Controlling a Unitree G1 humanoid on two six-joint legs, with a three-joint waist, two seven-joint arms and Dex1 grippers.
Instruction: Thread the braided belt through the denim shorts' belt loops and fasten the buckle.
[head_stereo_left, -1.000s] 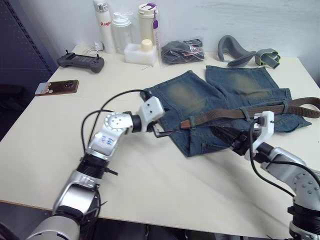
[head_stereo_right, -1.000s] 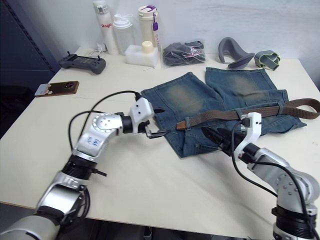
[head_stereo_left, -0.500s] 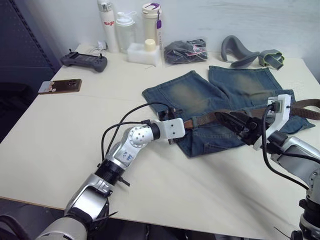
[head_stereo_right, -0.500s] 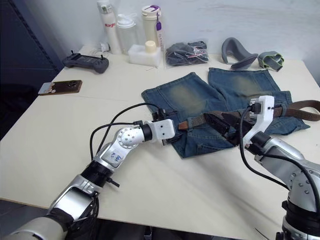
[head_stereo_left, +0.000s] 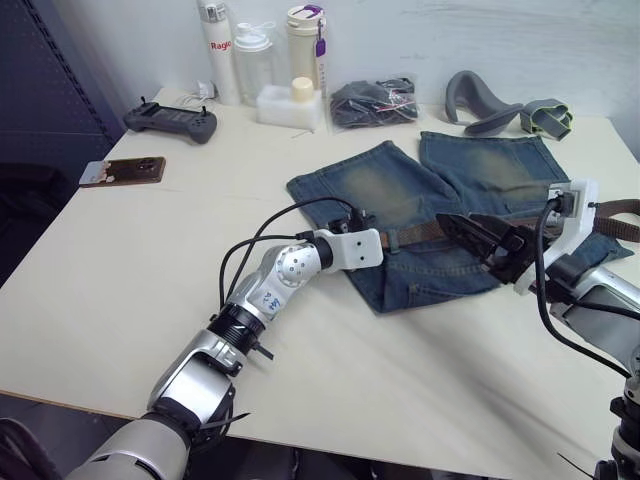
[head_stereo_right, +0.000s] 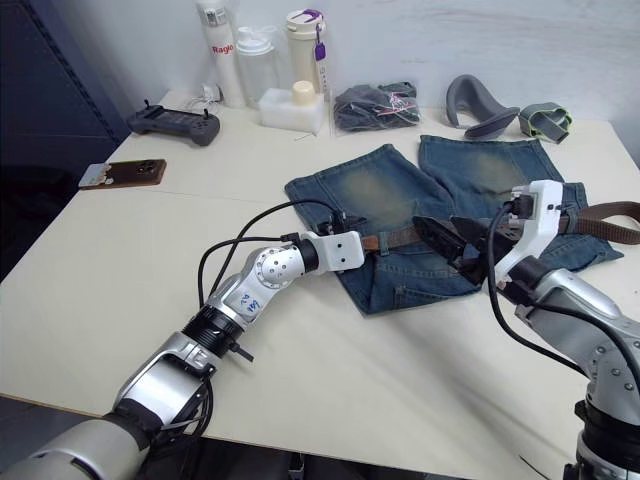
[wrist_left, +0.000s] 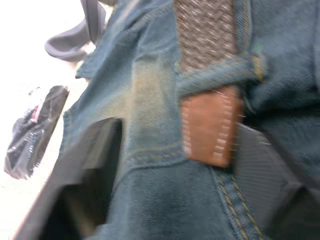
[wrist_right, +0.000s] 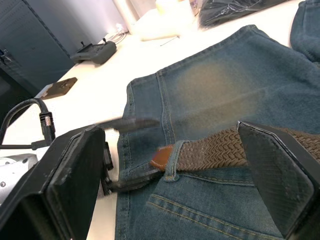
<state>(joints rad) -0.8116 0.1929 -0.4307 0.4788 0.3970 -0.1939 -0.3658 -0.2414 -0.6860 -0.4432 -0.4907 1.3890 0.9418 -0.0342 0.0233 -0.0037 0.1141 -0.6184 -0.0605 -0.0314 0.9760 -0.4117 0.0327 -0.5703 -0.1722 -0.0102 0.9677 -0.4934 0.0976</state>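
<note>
From the head views, the left gripper (head_stereo_right: 345, 225) is mostly hidden behind its white wrist housing at the waistband edge of the denim shorts (head_stereo_right: 395, 190), so its spread is unclear there; the right gripper (head_stereo_right: 450, 240) hovers spread just above the braided belt (head_stereo_right: 400, 236), whose far end runs off the frame's right edge. In the left wrist view, blurred fingers (wrist_left: 85, 165) stand apart either side of the brown tip (wrist_left: 210, 125), which pokes out of a belt loop (wrist_left: 215, 72), gripping nothing. In the right wrist view, wide-open pads (wrist_right: 270, 170) frame the belt lying on the waistband
</note>
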